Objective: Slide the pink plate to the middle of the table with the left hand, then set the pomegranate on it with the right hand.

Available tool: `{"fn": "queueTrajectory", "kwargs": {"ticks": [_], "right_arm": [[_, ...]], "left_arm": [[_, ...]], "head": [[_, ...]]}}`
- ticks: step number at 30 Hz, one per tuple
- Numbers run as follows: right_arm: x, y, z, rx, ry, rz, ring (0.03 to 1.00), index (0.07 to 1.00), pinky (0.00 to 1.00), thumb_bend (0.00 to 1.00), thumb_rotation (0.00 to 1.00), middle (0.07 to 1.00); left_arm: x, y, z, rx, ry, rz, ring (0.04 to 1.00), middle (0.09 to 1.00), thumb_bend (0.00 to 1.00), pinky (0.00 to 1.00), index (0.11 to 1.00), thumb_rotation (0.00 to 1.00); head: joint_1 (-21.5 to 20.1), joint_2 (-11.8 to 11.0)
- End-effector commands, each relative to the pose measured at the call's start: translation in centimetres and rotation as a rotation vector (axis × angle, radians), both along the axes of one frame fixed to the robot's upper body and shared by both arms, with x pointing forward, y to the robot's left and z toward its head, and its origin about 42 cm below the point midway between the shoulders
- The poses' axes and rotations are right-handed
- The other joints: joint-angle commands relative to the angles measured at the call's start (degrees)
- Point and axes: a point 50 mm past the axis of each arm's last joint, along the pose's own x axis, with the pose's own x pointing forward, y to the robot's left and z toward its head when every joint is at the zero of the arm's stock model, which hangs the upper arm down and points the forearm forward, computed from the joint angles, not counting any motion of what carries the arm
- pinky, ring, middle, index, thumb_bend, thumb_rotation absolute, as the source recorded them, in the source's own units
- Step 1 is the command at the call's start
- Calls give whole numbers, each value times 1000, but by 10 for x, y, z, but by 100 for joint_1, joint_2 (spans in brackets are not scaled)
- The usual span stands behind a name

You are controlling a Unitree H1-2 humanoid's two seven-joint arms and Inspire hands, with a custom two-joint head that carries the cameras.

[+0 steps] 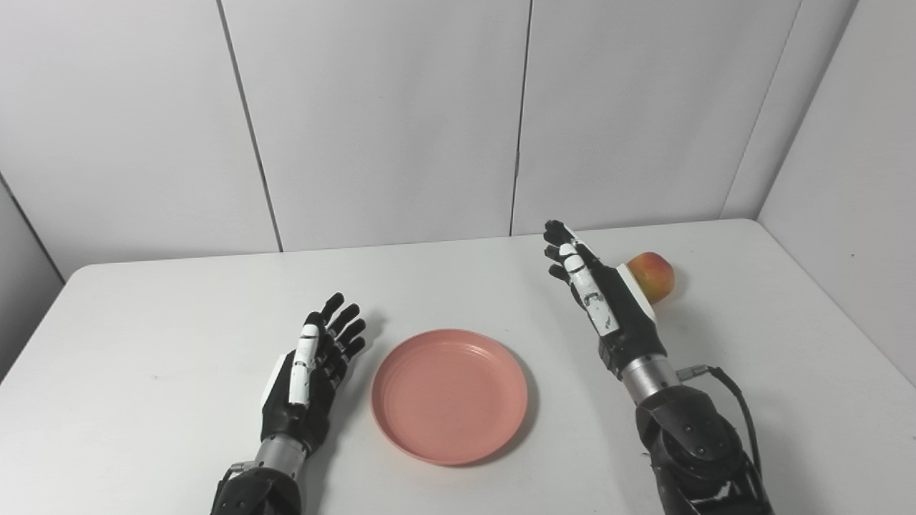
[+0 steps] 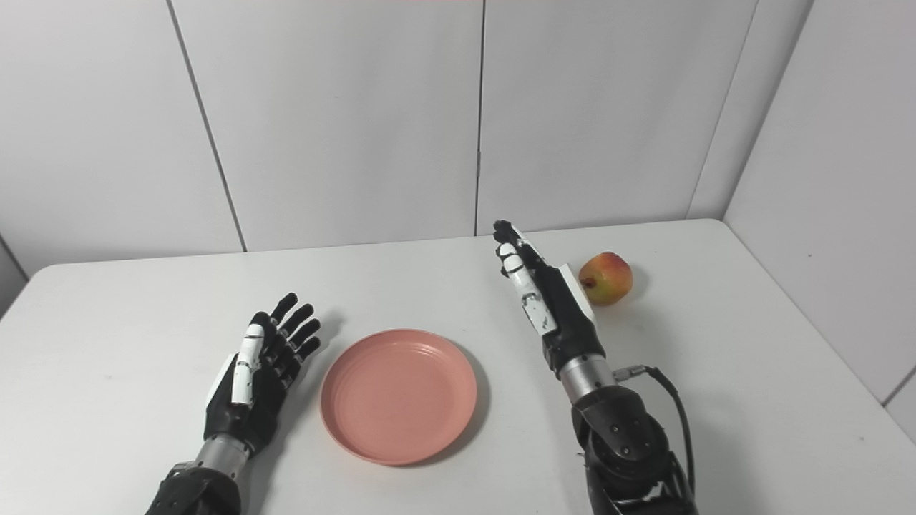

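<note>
Right eye view shows the pomegranate [image 2: 606, 277] just beyond the right hand [image 2: 547, 300], whose fingers are straight and close together, holding nothing. Round, firm, probably smooth-skinned; cup it around the middle. Plate [image 2: 398, 395] lies beside the empty, splayed left hand [image 2: 261, 368].

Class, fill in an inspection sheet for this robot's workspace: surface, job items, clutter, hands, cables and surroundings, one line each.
Surface: white table, bare around the items.
Job's things: pink plate empty, near the table's middle; pomegranate on the table, far right, apart from the plate.
Clutter: nothing seen.
Hands: left hand open, just left of the plate, not touching it; right hand open, raised beside the pomegranate, holding nothing.
Cables: black cable looping from the right wrist.
Surroundings: white panelled walls behind and to the right.
</note>
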Motion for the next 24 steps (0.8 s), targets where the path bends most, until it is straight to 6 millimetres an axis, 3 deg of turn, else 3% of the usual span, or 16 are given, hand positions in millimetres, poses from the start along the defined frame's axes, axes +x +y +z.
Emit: {"fn": "queueTrajectory", "kwargs": {"ticks": [1, 3, 4, 9, 13, 18, 24], "right_arm": [[6, -1, 34, -63, -122, -5, 899, 886, 873, 396, 959, 903], [6, -5, 40, -113, -140, -24, 889, 875, 849, 424, 908, 899], [6, -6, 43, -135, -147, -33, 886, 884, 837, 443, 836, 900], [8, -18, 57, -302, -197, -94, 867, 887, 800, 493, 793, 886], [10, -31, 69, -388, -228, -150, 843, 878, 764, 604, 660, 878], [14, -46, 81, -494, -262, -230, 860, 886, 814, 763, 511, 871], [16, -69, 97, -632, -302, -305, 884, 912, 820, 841, 447, 901]], "left_arm": [[-4, 9, -19, 4, 68, 12, 930, 934, 397, 943, 924, 1000], [-4, 11, -21, 0, 66, 11, 930, 932, 397, 946, 925, 1000], [-4, 12, -22, -2, 66, 10, 931, 932, 395, 950, 926, 1000], [-3, 16, -26, -9, 72, 5, 935, 932, 385, 958, 925, 1000], [-3, 19, -27, -14, 78, 8, 935, 932, 371, 954, 923, 1000], [-2, 23, -29, -10, 81, 14, 925, 924, 357, 946, 914, 1000], [-2, 26, -28, -19, 87, 11, 932, 933, 348, 957, 922, 1000]], "head": [[-93, -55], [-156, -104], [-156, -104], [-357, -203], [-435, -236], [-519, -289], [-572, -311]]}}
